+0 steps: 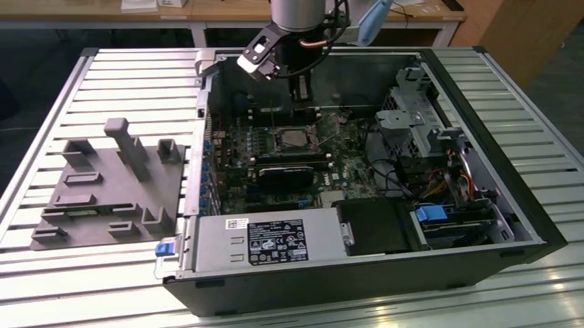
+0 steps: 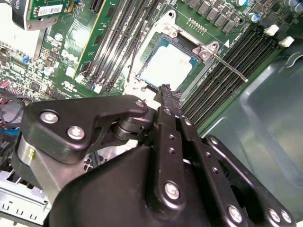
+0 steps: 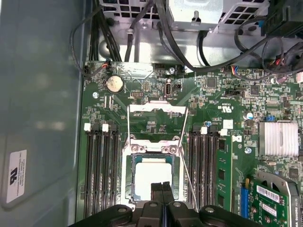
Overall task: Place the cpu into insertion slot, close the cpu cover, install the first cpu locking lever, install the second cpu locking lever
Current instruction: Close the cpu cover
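**benchrat:** Black linkage (image 2: pixel 118 165) hogs the second wrist view, jaws pinched together with nothing between them. The tip hangs right over one edge of the cpu (image 3: pixel 150 172). Touching or just above it? Can't tell.

**socketfan:** Yeah, the chip's down in the insertion slot (image 3: pixel 127 182), sitting flat and square as far as I can see, so they're not carrying anything. My guess is they're clenched to make one narrow point for nudging stuff.

**benchrat:** Makes sense. The cpu cover (image 3: pixel 157 109) is flipped back and lying open beyond the slot, which is why the chip's fully exposed.

**socketfan:** And the locking levers (image 2: pixel 228 65) both look unhooked, thin wires out either side of the slot. Has to be that way or the cover couldn't swing. The case (image 1: pixel 365 287) lies on its side on the slatted bench (image 1: pixel 119 75), so the arm (image 1: pixel 297 14) gets in from above.
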